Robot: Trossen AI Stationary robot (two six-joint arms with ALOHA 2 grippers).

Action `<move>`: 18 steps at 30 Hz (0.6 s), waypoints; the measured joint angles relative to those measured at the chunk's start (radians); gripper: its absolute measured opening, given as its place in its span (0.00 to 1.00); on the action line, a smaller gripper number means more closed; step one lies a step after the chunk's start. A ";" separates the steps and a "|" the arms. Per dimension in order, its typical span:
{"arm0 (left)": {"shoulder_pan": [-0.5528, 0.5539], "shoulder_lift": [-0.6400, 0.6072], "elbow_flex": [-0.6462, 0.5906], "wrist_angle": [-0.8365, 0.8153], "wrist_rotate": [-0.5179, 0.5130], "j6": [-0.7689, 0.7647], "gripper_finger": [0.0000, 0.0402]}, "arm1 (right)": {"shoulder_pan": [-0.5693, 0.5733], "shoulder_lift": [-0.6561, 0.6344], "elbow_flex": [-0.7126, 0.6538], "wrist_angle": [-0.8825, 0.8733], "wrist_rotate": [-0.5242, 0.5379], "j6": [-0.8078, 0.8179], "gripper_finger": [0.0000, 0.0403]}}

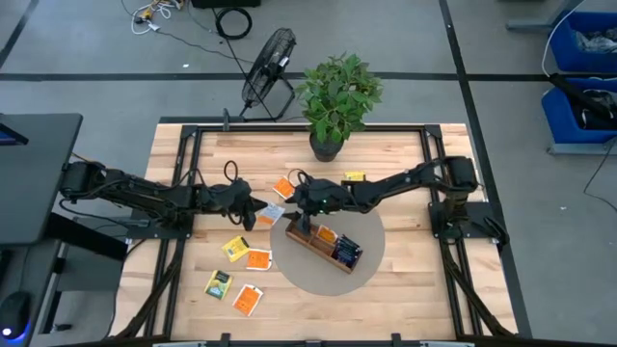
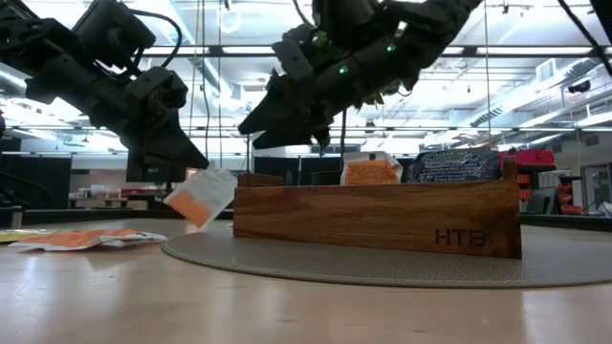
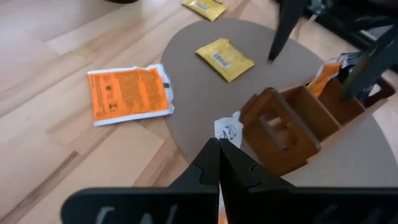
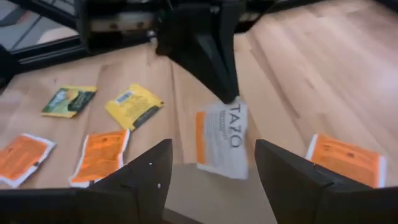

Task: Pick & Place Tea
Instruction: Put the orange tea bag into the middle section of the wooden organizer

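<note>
While pinched — sachet (image 2: 202, 196) beside tray (image 2: 378, 218)

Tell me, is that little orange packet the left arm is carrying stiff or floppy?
Probably light and slightly floppy: the orange sachet hangs tilted from the left gripper, pinched by one edge. Its thin paper looks flat, so it may sway or slip.

Lab: framed robot table (image 1: 405, 135), ceiling strip-lights (image 2: 535, 53)
</note>
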 joint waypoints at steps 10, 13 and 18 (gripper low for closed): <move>-0.010 0.000 0.000 0.009 0.006 0.001 0.00 | -0.021 0.106 0.082 -0.026 -0.053 0.010 0.59; -0.011 0.000 0.000 0.014 0.007 0.006 0.00 | -0.025 0.135 0.122 -0.061 -0.056 -0.002 0.59; -0.013 0.000 0.000 0.013 0.007 0.003 0.00 | -0.029 0.172 0.182 -0.131 -0.056 -0.008 0.59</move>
